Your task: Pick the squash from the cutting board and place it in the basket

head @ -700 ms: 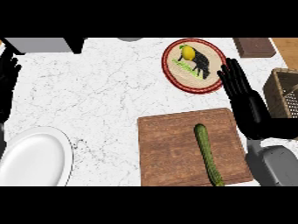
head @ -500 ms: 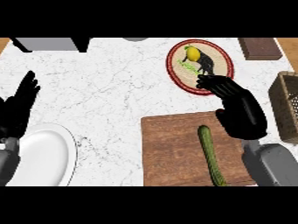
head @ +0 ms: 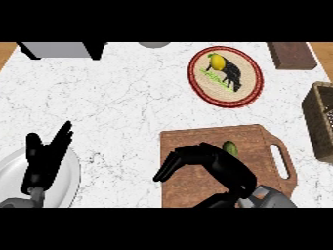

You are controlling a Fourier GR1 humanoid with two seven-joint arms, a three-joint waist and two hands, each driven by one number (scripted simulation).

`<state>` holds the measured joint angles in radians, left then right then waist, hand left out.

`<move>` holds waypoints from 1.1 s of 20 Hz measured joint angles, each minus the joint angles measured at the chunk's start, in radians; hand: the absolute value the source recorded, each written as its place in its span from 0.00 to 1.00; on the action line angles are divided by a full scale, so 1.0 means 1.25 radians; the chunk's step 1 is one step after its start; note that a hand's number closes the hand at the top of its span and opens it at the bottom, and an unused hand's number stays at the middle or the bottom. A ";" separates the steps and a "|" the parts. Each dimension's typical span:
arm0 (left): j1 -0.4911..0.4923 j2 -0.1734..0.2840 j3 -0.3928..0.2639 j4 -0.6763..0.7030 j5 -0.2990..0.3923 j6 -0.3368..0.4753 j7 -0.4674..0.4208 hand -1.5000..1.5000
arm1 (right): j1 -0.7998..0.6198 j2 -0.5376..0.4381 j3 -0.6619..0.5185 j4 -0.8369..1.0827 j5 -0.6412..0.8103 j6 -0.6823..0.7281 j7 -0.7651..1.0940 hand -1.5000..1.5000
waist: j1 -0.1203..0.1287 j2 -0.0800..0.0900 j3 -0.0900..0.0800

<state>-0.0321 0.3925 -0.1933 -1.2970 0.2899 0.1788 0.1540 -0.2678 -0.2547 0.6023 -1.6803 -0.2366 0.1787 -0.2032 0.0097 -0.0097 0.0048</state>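
A long green squash [head: 231,148] lies on the brown wooden cutting board [head: 190,188] at the lower middle; only its far tip shows beyond my right hand. My right hand [head: 216,166] hovers over the board with its fingers curled downward above the squash; whether they touch it is hidden. The woven basket [head: 332,126] stands at the right edge, apart from the board. My left hand [head: 45,158] rests open at the lower left, fingers up, above the white plate [head: 10,185].
A round red-rimmed plate with a toucan picture [head: 225,75] lies at the back. A brown block [head: 293,53] sits at the back right, and a grey box [head: 57,49] at the back left. White marble counter [head: 111,97] spreads between them.
My right hand has come down and left over the cutting board, curling its fingers and covering most of the squash. My left hand has shifted right, over the white plate.
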 measured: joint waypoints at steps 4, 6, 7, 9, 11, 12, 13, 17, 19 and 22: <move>0.029 0.000 0.001 -0.020 0.000 0.004 0.002 0.50 | -0.004 -0.050 0.031 -0.067 0.147 -0.071 0.080 0.00 | -0.013 -0.007 0.000; 0.042 0.001 0.002 -0.027 -0.001 0.005 0.002 0.50 | -0.032 -0.104 0.009 -0.083 0.223 -0.093 0.123 0.00 | -0.019 -0.010 -0.001; 0.047 0.004 0.004 -0.029 0.000 0.003 0.003 0.50 | -0.045 -0.135 -0.003 -0.100 0.254 -0.096 0.147 0.00 | -0.024 -0.011 -0.001; 0.056 0.006 0.007 -0.030 0.000 0.002 -0.003 0.50 | -0.072 -0.200 -0.033 -0.138 0.294 -0.084 0.198 0.00 | -0.030 -0.011 -0.001; 0.065 0.008 0.012 -0.036 0.003 -0.001 -0.008 0.50 | -0.100 -0.264 -0.063 -0.185 0.316 -0.054 0.253 0.00 | -0.032 -0.011 -0.001; 0.068 0.007 0.011 -0.042 0.004 -0.002 -0.006 0.50 | -0.115 -0.298 -0.080 -0.206 0.316 -0.029 0.279 0.00 | -0.032 -0.011 -0.001; 0.070 0.006 0.012 -0.046 0.004 -0.001 -0.004 0.50 | -0.129 -0.330 -0.100 -0.226 0.308 -0.003 0.301 0.00 | -0.031 -0.010 -0.001; 0.076 0.003 0.011 -0.057 0.002 -0.001 0.001 0.50 | -0.190 -0.451 -0.188 -0.278 0.226 0.126 0.376 0.00 | -0.028 -0.006 0.000; 0.076 0.003 0.013 -0.060 0.001 -0.002 0.002 0.50 | -0.210 -0.506 -0.217 -0.291 0.173 0.199 0.403 0.00 | -0.026 -0.005 -0.001; 0.080 0.005 0.012 -0.062 -0.002 -0.012 -0.004 0.50 | -0.242 -0.583 -0.247 -0.282 0.096 0.309 0.432 0.00 | -0.020 -0.002 0.000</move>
<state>0.0676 0.3985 -0.1787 -1.3742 0.2878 0.1637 0.1493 -0.5707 -0.9834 0.2940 -2.0333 -0.1161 0.5644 0.3370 -0.0154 -0.0128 0.0042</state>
